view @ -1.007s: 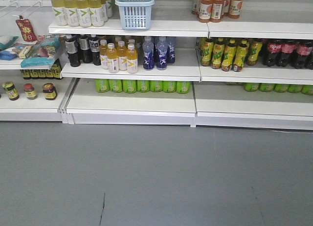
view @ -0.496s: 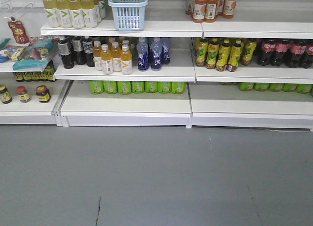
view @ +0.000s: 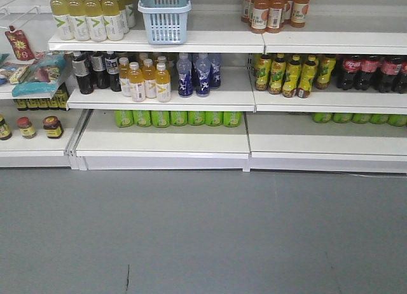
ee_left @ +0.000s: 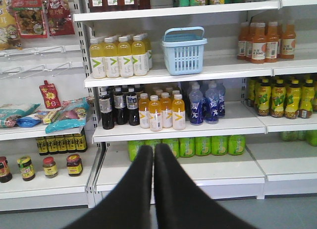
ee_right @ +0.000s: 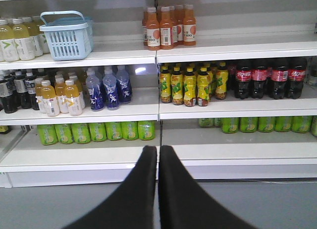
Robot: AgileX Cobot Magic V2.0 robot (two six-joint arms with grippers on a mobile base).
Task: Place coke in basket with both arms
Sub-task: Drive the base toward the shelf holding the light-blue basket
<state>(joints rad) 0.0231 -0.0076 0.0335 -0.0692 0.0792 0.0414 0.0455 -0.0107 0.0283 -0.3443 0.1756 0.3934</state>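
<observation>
Two tools, both pressed closed and carrying nothing, hung well short of the shelving. The left tool pointed toward the bay holding the orange-juice bottles, and the right tool toward the seam between the two bays. The coke, a row of dark bottles with red labels, stood on the middle shelf at the far right, just beside the yellow-green bottles. The basket sat upright on the second shelf from the top of the left bay, well apart from the coke and one level higher.

Most of the risk seemed to lie in the crowding. The coke bottles stood touching one another, so a tool going in too wide or off-centre would likely shove a neighbour over or push the row backward. The shelf above hung close over the caps, which left little room to lift before drawing a bottle out. The basket looked light and stood near the shelf's front edge, so a one-sided pull might tip it or drag it onto the floor.
</observation>
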